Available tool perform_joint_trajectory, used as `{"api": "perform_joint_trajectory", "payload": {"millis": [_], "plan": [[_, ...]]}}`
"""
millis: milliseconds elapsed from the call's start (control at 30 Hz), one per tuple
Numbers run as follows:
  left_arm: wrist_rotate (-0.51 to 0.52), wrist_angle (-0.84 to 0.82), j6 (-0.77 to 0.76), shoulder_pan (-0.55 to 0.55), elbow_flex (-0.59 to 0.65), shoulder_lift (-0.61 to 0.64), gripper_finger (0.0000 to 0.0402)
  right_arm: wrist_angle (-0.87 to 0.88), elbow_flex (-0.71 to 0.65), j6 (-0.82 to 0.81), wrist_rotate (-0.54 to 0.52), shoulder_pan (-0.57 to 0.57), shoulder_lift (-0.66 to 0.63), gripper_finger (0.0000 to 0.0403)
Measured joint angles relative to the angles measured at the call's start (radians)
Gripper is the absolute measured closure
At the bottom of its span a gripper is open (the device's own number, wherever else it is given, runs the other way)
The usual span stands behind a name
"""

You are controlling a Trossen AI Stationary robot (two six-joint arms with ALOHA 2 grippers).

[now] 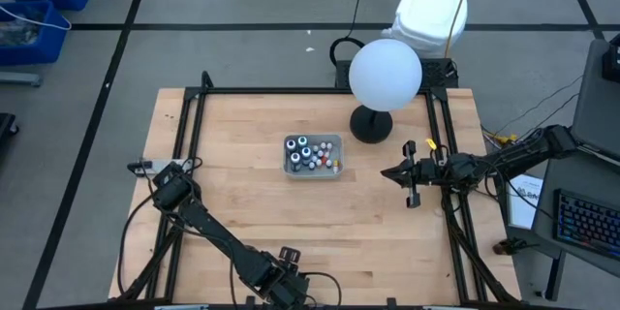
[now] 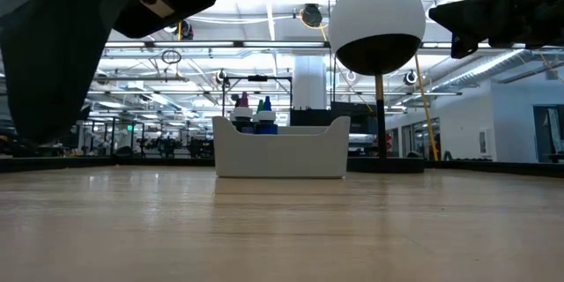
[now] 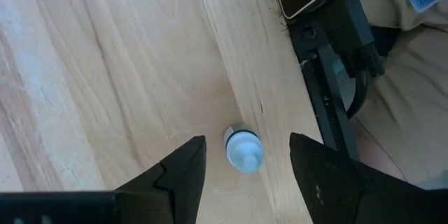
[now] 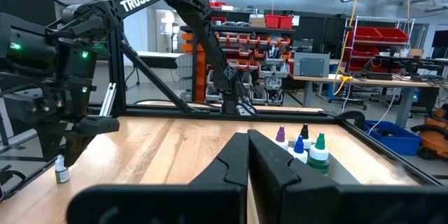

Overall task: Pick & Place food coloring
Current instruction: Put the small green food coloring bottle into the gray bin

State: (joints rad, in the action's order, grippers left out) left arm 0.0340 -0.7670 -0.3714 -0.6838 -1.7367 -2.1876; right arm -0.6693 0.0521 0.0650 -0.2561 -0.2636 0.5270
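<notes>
High view: globe lamp [image 1: 385,75] behind tray [image 1: 312,170]; left gripper [image 3: 245,164] open (straddling bottle [image 3: 243,151]), holding nothing.

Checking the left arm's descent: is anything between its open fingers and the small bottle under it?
Nothing visible. The left gripper hangs over the small white-capped bottle, which stands alone on the bare light wooden table near its edge, fingers open on either side.

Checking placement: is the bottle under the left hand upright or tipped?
Upright. The bottle shows its round cap end-on between the open left hand's fingers, and stands on the table in the right wrist view.
</notes>
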Motion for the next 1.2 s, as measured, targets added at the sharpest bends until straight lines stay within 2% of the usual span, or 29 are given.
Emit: {"api": "perform_joint_trajectory", "payload": {"millis": [833, 1200], "plan": [[0.019, 0.017, 0.01, -0.013, 0.0, -0.001, 0.0192, 0.0, 0.0, 0.007, 0.0, 0.0, 0.0, 0.0403], [0.026, 0.031, 0.003, -0.018, 0.001, -0.051, 0.0192, 0.002, 0.0, 0.007, 0.0, 0.0, 0.0, 0.0403]]}}
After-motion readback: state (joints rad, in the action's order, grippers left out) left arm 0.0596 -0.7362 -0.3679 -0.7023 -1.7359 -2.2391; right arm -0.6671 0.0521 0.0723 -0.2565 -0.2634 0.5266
